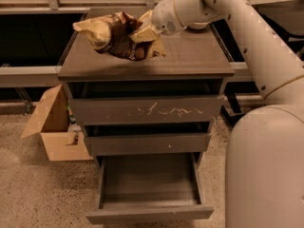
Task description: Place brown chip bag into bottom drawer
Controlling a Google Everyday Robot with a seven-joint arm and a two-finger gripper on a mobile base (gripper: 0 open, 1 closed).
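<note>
The brown chip bag [113, 37] is a wrinkly foil bag, dark brown in the middle with tan-yellow ends. It hangs tilted in the air above the left part of the grey cabinet top [190, 56]. My gripper [144, 30] is shut on the bag's right side, with the white arm reaching in from the upper right. The bottom drawer [149, 186] is pulled open below, a shallow grey tray with nothing in it and a plain front.
The top drawer front with white scratches [152, 110] and the middle drawer [147, 144] are shut. An open cardboard box [52, 127] stands on the floor left of the cabinet. My white base [266, 170] fills the right foreground. A cream bowl [199, 26] sits behind the arm.
</note>
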